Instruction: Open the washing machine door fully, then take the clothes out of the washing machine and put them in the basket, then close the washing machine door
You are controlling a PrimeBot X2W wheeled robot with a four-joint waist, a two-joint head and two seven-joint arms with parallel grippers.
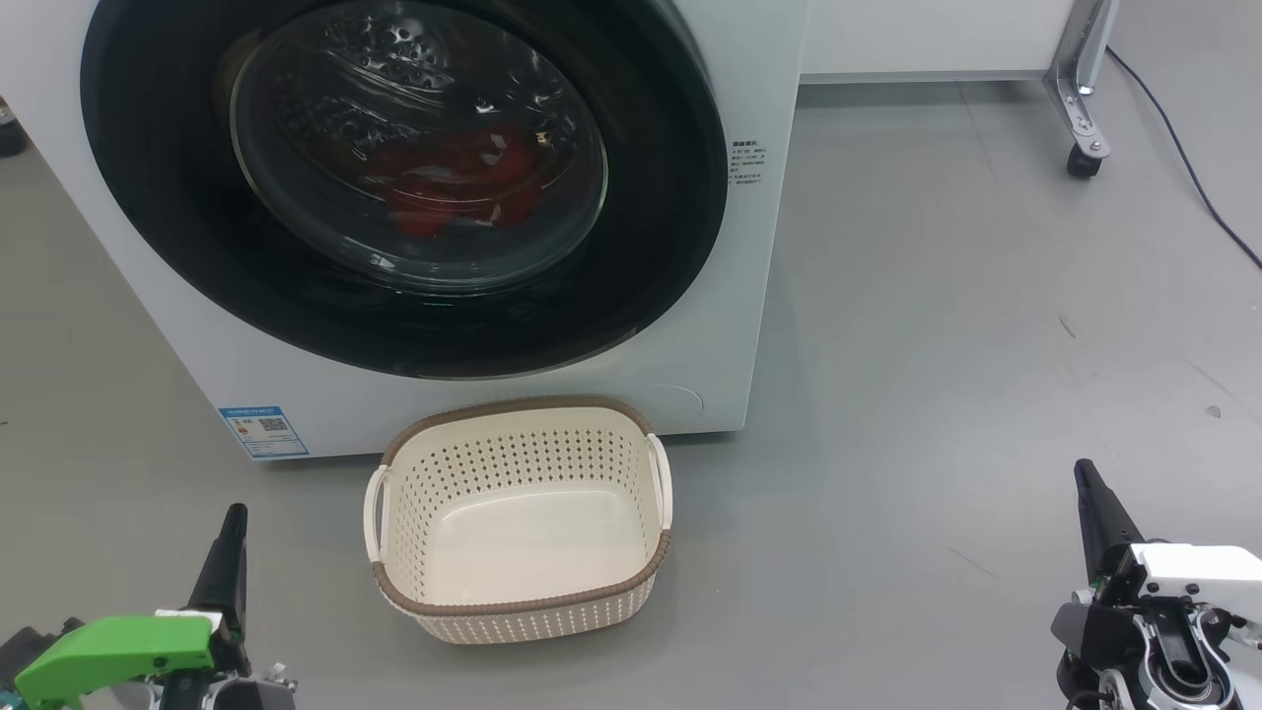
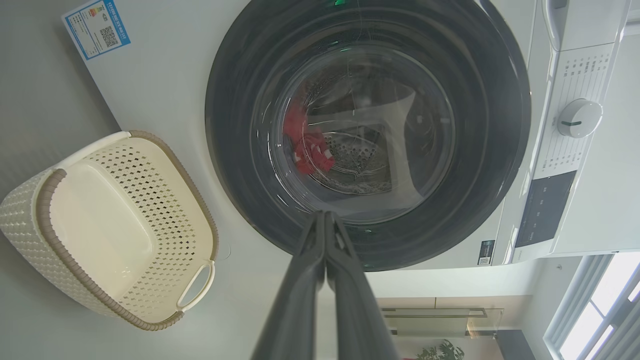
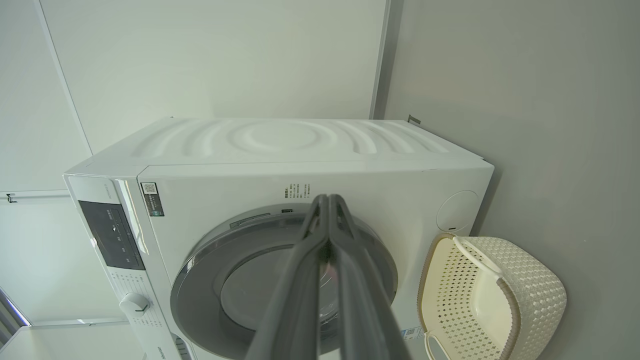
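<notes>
The washer [image 1: 256, 385], a white front-loader, stands on a grey floor [image 1: 937, 345]. A blue sticker [image 1: 264, 432] sits at the lower left corner of its front.

The door [image 1: 404, 148] is round and glossy black with a bulging glass centre. It is slightly ajar. The right wrist view shows its ring standing off the washer front at its free edge.

The clothes [image 1: 449, 187] are red fabric, seen through the door glass. They lie low in the drum [image 2: 360, 155], all inside the washer.

The basket [image 1: 532, 463] is cream and perforated, with a brown rim and a white handle on each short side. It stands upright on the floor just in front of the washer, below the door. Whether its back rim touches the washer cannot be told. Its bare bottom shows.

The left gripper [image 1: 235, 523] sits low at the lower left of the head view, left of the basket and apart from it. In its wrist view the fingers [image 2: 300, 290] press together along their length with nothing between them. They point toward the lower part of the door.

The right gripper [image 1: 1087, 478] sits low at the lower right, well apart from the basket. Its fingers [image 3: 295, 290] are likewise closed together on nothing and point toward the washer front.

A dial [image 2: 579, 117] and a dark panel [image 2: 544, 207] are on the washer's control strip. A castered metal leg [image 1: 1082, 99] and a black cable [image 1: 1178, 148] are on the floor to the far right.
</notes>
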